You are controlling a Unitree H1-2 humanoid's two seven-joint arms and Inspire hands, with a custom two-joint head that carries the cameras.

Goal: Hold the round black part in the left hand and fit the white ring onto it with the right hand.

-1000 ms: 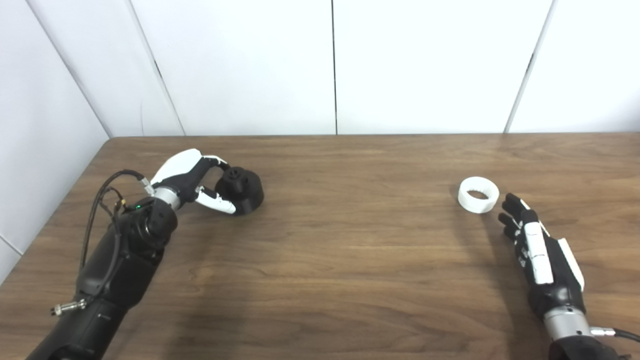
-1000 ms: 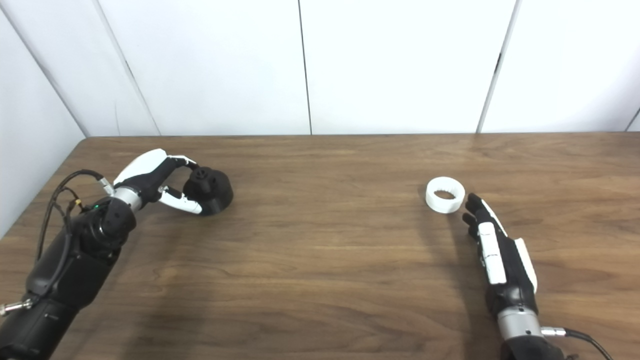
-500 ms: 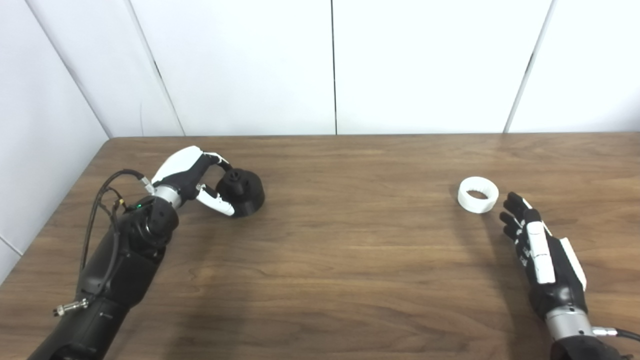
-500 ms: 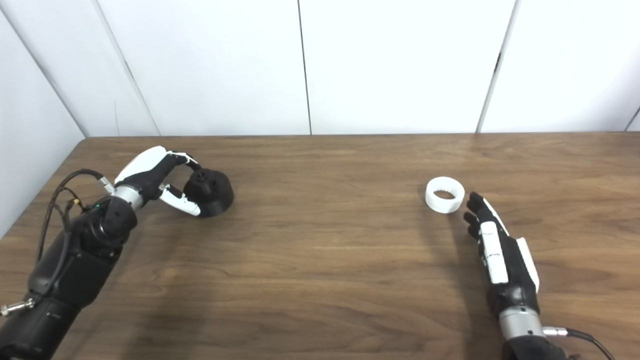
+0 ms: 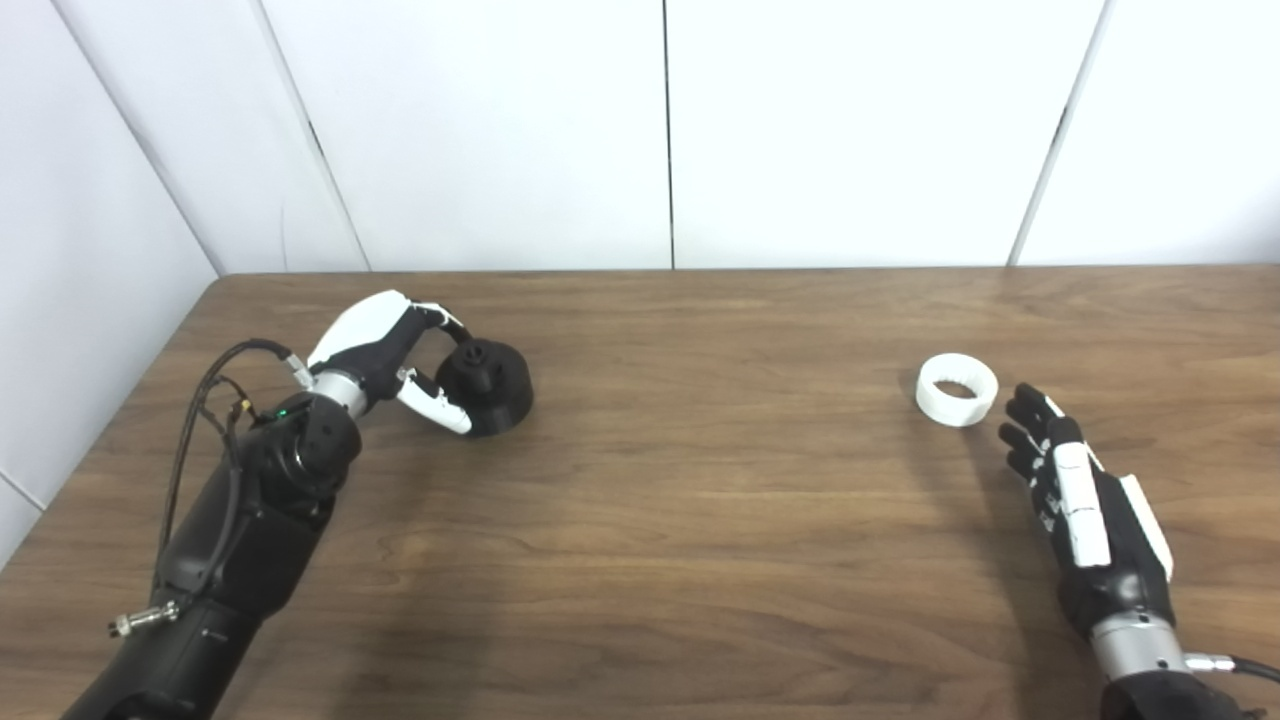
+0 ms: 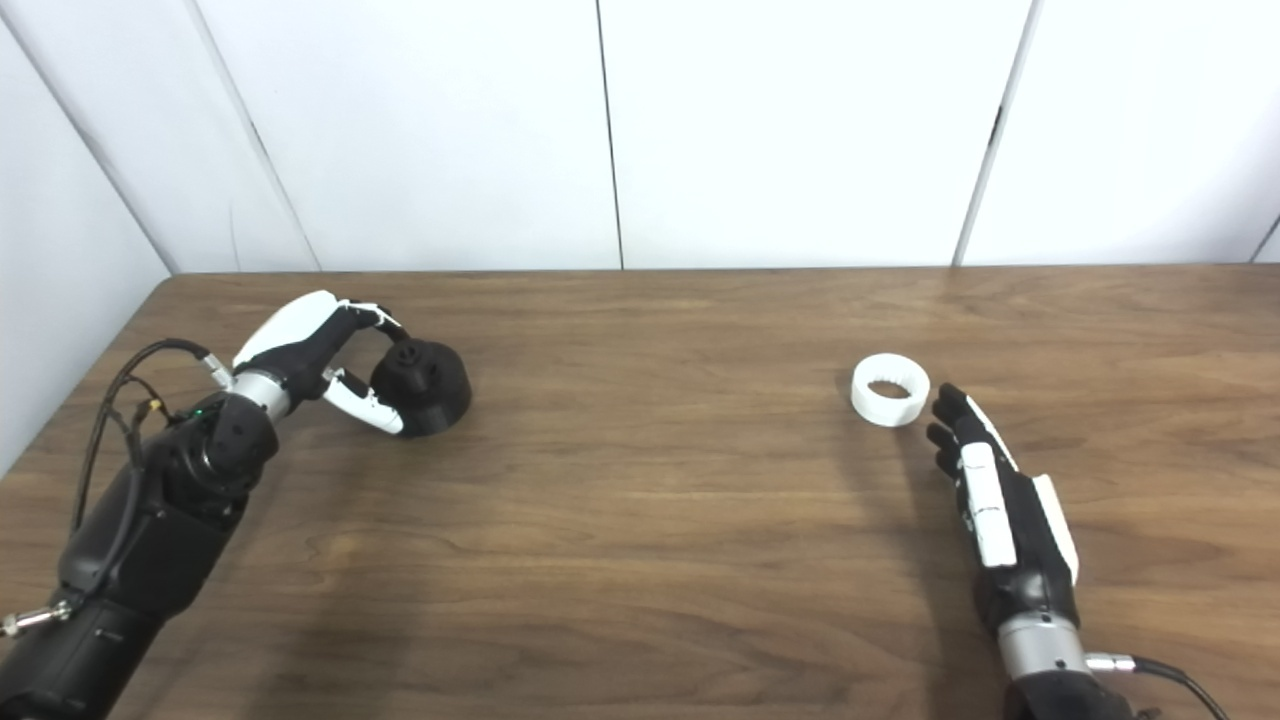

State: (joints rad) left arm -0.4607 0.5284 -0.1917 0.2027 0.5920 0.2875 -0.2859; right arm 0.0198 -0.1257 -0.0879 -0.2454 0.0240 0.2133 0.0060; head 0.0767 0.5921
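Note:
The round black part, a squat cylinder with a small knob on top, rests on the wooden table at the left. My left hand wraps it from the left, fingers curled over the knob and thumb pressed against its near side. The white ring lies flat on the table at the right, hole up. My right hand is stretched out flat and open just near-right of the ring, its fingertips a short gap away from it and holding nothing.
White wall panels rise behind the table's far edge, and a wall closes the left side. A black cable loops off my left wrist. Bare wood lies between the two hands.
My left hand has closed a little tighter on the black part and shifted it slightly to the right. The right hand and the white ring have hardly moved.

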